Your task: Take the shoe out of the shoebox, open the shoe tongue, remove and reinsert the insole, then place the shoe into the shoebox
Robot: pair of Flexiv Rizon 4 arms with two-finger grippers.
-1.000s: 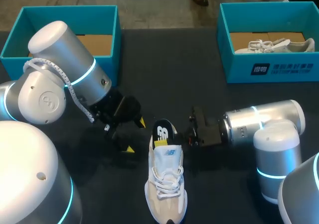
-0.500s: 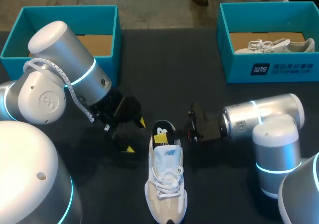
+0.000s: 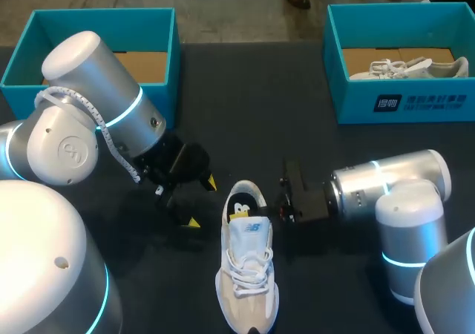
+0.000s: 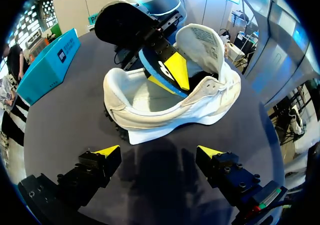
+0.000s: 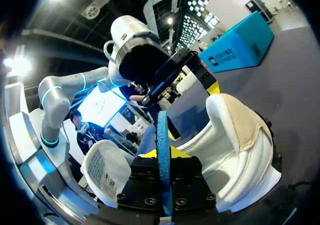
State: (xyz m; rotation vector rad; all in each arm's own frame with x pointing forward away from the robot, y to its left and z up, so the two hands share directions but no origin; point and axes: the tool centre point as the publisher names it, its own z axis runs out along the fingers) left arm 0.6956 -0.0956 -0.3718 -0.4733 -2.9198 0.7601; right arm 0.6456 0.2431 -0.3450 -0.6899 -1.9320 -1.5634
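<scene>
Over the last second the insole (image 5: 161,127) has sunk only slightly at the heel and still pokes out of the shoe (image 3: 247,274). The open shoebox (image 3: 174,67) sits behind the left gripper (image 4: 159,152), whose own arm stands between box and shoe. That gripper's fingers are spread and hold nothing, with the shoe's side just ahead, probably to steady it. The tongue (image 4: 202,42) is folded back, keeping the mouth free. The right gripper (image 5: 162,154) pinches the insole edge-on, seemingly feeding it in.

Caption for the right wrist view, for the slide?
Right gripper pinching the blue insole edge-on at the opening of the white shoe.
</scene>
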